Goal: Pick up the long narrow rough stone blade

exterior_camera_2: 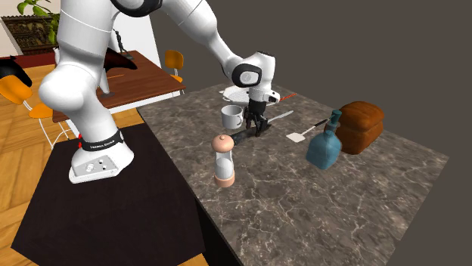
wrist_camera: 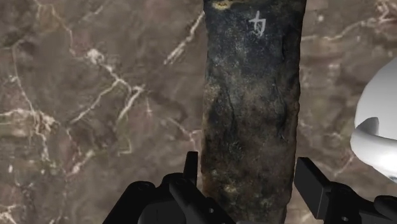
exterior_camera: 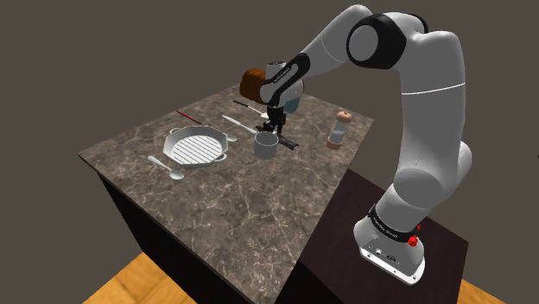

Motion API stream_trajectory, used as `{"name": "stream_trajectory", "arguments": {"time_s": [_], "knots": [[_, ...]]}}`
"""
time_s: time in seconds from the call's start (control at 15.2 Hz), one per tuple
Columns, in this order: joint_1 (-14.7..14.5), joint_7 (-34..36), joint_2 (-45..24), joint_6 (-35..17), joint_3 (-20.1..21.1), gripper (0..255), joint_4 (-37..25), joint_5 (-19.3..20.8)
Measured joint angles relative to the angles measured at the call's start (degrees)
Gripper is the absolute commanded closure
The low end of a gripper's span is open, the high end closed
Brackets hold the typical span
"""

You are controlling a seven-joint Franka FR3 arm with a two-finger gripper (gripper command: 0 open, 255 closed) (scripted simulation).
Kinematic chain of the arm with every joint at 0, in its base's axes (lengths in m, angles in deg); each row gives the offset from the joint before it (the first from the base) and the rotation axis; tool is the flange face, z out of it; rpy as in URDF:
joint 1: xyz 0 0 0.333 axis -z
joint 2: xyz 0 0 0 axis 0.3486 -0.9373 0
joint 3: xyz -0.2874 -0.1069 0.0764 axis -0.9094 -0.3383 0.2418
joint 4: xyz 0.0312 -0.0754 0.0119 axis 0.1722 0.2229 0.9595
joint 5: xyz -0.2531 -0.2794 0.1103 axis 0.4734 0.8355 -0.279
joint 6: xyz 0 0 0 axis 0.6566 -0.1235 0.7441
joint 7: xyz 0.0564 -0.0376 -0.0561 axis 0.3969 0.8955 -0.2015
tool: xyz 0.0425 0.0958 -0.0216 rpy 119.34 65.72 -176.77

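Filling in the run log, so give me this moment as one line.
stage: grasp approach | gripper: open, low, astride blade | blade: flat on counter, beside mug, not lifted

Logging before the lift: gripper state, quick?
Gripper: at the long narrow dark rough stone blade; open, not clamped.

On the brown veined marble bench (exterior_camera_2: 302, 204), the black two-finger gripper (exterior_camera_2: 259, 128) is down over the dark, long, narrow stone blade (exterior_camera_2: 242, 137), just beside a white mug (exterior_camera_2: 231, 116). Nearer the camera is a glass mill with a rounded pinkish cap (exterior_camera_2: 222, 160) (upright). A teal bottle (exterior_camera_2: 326, 147) stands next to a brown loaf (exterior_camera_2: 361, 125).
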Motion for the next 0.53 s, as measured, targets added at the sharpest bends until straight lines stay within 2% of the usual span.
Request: {"name": "stream_trajectory", "arguments": {"time_s": [0.53], "knots": [[-0.04, -0.09, 2.68, 2.77, -0.09, 255, -0.04, 0.07]]}}
